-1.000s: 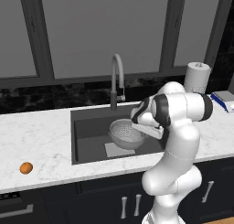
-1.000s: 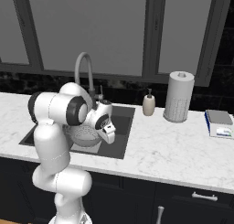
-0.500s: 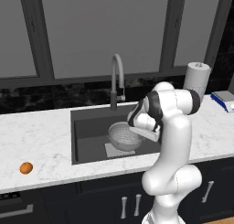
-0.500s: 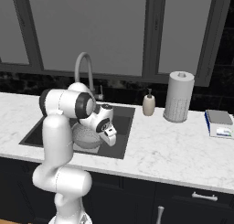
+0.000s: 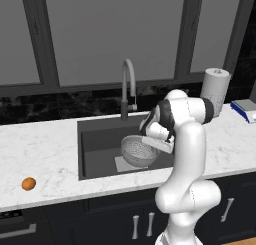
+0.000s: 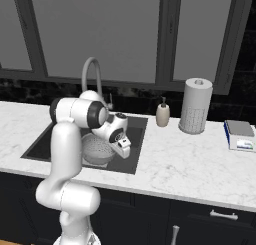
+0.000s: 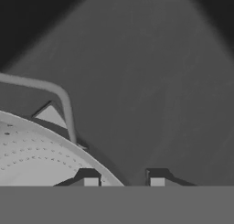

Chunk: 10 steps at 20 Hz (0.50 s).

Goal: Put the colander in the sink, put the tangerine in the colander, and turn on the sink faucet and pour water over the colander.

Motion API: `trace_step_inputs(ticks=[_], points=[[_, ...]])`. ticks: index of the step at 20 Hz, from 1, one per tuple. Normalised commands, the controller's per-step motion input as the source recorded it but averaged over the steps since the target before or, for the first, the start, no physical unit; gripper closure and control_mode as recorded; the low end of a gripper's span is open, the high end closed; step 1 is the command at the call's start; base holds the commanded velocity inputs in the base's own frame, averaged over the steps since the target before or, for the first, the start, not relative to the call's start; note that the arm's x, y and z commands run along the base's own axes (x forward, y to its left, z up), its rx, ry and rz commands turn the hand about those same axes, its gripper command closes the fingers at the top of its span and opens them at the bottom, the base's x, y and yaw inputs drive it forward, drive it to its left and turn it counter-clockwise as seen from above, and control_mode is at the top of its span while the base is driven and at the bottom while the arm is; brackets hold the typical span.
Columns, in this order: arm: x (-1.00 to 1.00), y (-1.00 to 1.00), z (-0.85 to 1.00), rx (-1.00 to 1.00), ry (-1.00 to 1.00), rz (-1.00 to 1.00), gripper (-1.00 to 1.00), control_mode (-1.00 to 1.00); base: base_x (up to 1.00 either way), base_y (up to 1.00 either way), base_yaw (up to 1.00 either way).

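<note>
White marble counter (image 5: pixel 45 154) runs across the middle of both base views, dark windows above, dark cabinets below. Sink (image 5: pixel 97 154) sits centre frame in the left base view, faucet (image 5: pixel 127 86) arching over its back edge. Colander (image 5: pixel 137 150) is down in the sink, right of centre, resting over the lighter square on the bottom; in the right base view it's centre-left (image 6: pixel 97 149). Gripper (image 5: pixel 150 141) is at the colander's right rim; in the hand view (image 7: pixel 123 182) the two fingertips stand a little apart with the rim (image 7: pixel 55 150) between them and one wire handle just left of them. Can't tell whether the fingers still grip the rim or have let go. Tangerine (image 5: pixel 28 183) is on the counter, lower left of the left base view, well apart from the sink. Soap dispenser (image 6: pixel 162 114), paper towel roll (image 6: pixel 195 105) and a scale (image 6: pixel 240 134) right of the sink.
</note>
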Motion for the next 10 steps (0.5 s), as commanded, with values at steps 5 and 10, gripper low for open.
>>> trace_step_inputs(ticks=[5, 10], points=[[0.08, 0.09, -0.31, 0.0, 0.0, 0.0, 1.0, -1.0, 0.0, 0.0, 0.0], [0.0, 0.28, -0.21, 0.0, -0.06, 0.0, -1.0, -1.0, 0.0, 0.0, 0.0]])
